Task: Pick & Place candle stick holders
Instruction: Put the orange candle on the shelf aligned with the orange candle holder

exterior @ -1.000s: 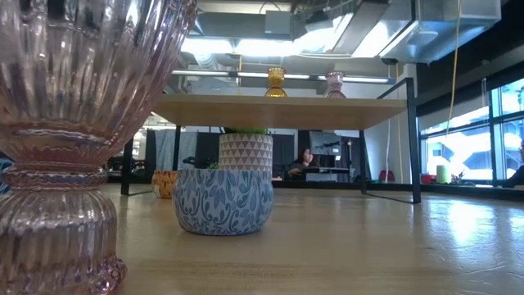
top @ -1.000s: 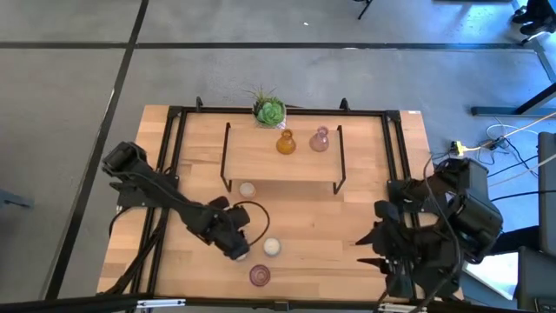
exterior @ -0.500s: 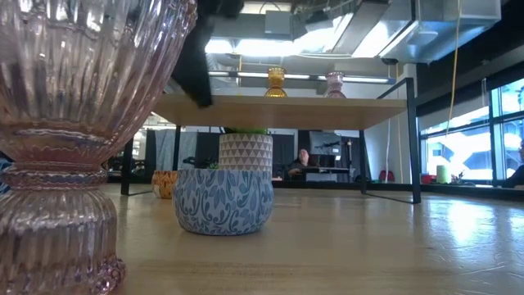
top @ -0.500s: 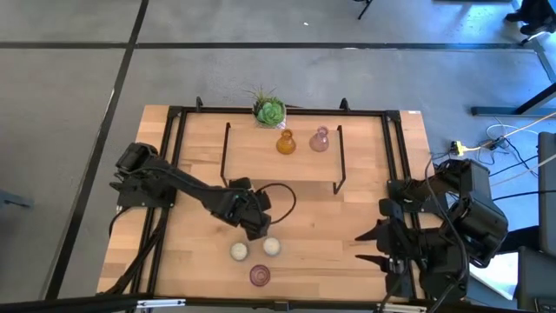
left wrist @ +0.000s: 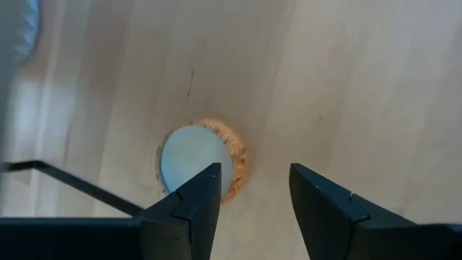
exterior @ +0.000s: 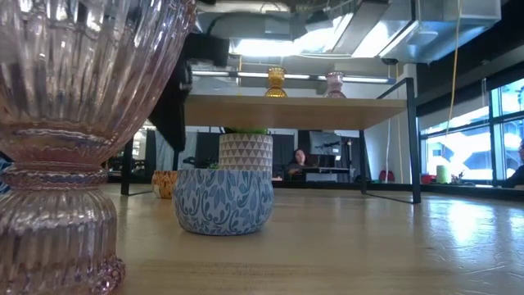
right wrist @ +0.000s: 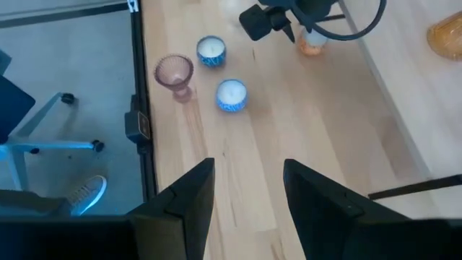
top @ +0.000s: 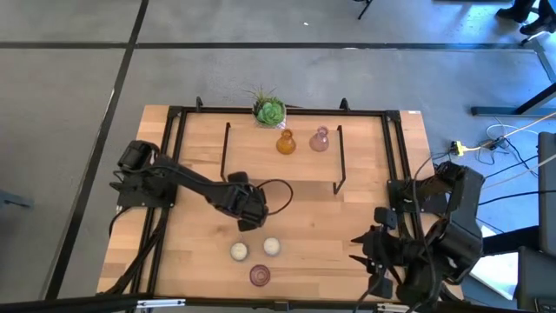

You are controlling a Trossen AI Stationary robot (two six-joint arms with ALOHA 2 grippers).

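My left gripper (top: 249, 216) (left wrist: 253, 173) is open, above the table just in front of the shelf. A low round cream-topped holder with an orange side (left wrist: 198, 162) stands on the table below its fingertips, untouched; my arm hides it in the high view. Two low holders (top: 239, 251) (top: 272, 247) and a pink glass holder (top: 259, 276) stand near the front edge. An amber glass holder (top: 286, 142) and a pink one (top: 320, 139) stand on the shelf. My right gripper (top: 365, 252) (right wrist: 249, 166) is open and empty at the front right.
A wooden shelf on black legs (top: 282, 169) spans the far middle of the table. A green spiky potted plant (top: 269, 110) stands behind it at the far edge. A black frame (top: 174, 156) runs along the table's sides. Bare wood lies between the two arms.
My left gripper has gone from the front of the table toward the far edge and the shelf, leaving a low round holder standing beside the other near the front. My right arm has shifted a little.
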